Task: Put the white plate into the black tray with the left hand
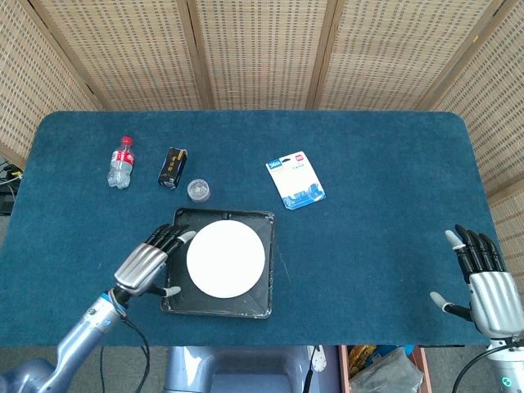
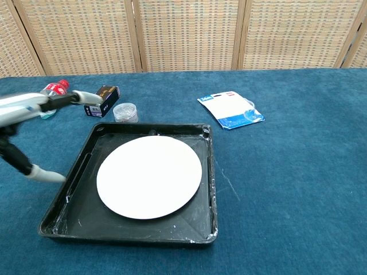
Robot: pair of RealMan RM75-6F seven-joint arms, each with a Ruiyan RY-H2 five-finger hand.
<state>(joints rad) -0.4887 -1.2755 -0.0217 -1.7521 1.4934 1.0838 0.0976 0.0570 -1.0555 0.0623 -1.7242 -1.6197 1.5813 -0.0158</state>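
plate: plate lay flat inside tray
left robot hand: left robot hand empty, fingers spread, just left of tray's edge
bearing: plate lay to its right, apart
right robot hand: right robot hand open, well apart

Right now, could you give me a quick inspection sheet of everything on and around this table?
Surface: blue cloth-covered table.
Job's things: round white plate lies flat inside the square black tray.
Clutter: small plastic bottle with red label, dark box, small clear jar, white-and-blue card pack.
Hands: left hand beside the tray's left edge, fingers apart, holding nothing; right hand open at the table's right.
Cables: nothing seen on the table.
Surroundings: woven wicker screens behind.
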